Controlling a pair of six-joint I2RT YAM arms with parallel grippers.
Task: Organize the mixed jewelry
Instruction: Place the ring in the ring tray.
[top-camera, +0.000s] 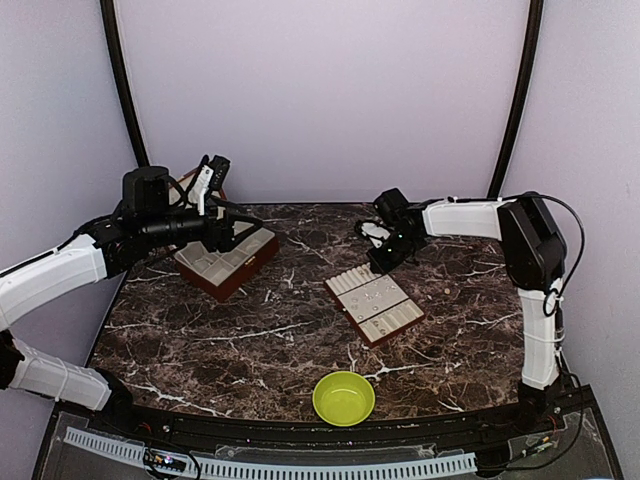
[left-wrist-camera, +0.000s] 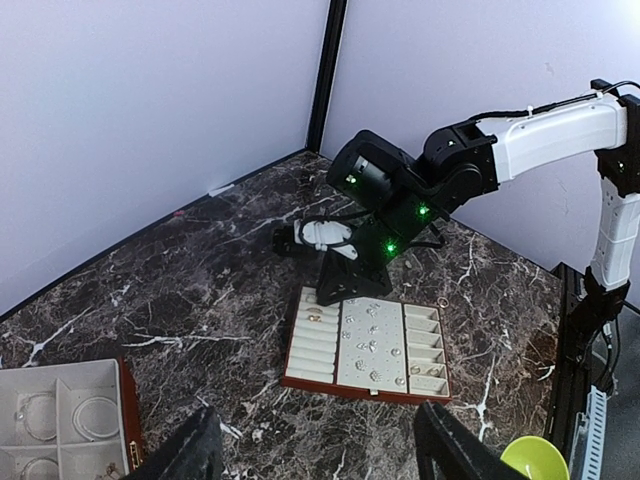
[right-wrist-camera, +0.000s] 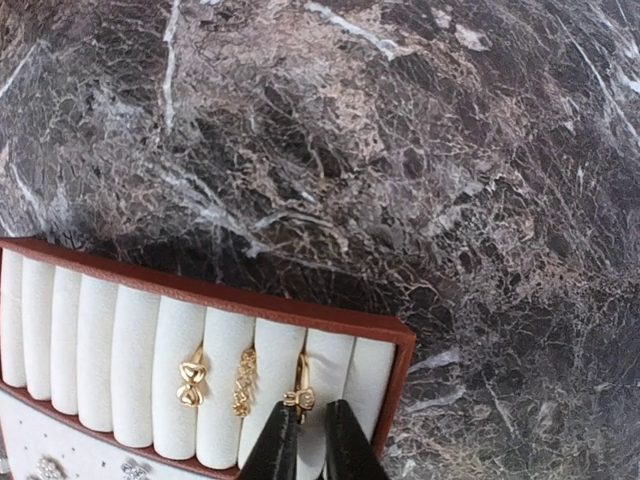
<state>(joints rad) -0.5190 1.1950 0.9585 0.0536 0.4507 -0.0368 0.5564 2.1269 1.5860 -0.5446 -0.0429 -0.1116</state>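
The cream-padded tray (top-camera: 352, 283) lies mid-table. My right gripper (top-camera: 385, 258) hovers over its far corner. In the right wrist view its fingers (right-wrist-camera: 278, 448) stand almost together round a small gold ring (right-wrist-camera: 303, 398) lodged between the tray's end rolls (right-wrist-camera: 345, 375). Two more gold rings (right-wrist-camera: 192, 382) sit in slots to the left. Pale bead-like pieces (left-wrist-camera: 375, 345) dot the tray's middle panel. My left gripper (left-wrist-camera: 318, 425) is partly open and empty, above the hinged box (top-camera: 228, 262). Thin silvery hoops (left-wrist-camera: 95, 418) lie in the box compartments.
A lime-green bowl (top-camera: 344, 397) stands near the table's front edge and also shows in the left wrist view (left-wrist-camera: 535, 458). One small ring (left-wrist-camera: 441, 301) lies on the marble beside the tray's right corner. Curved pale walls close the back and sides.
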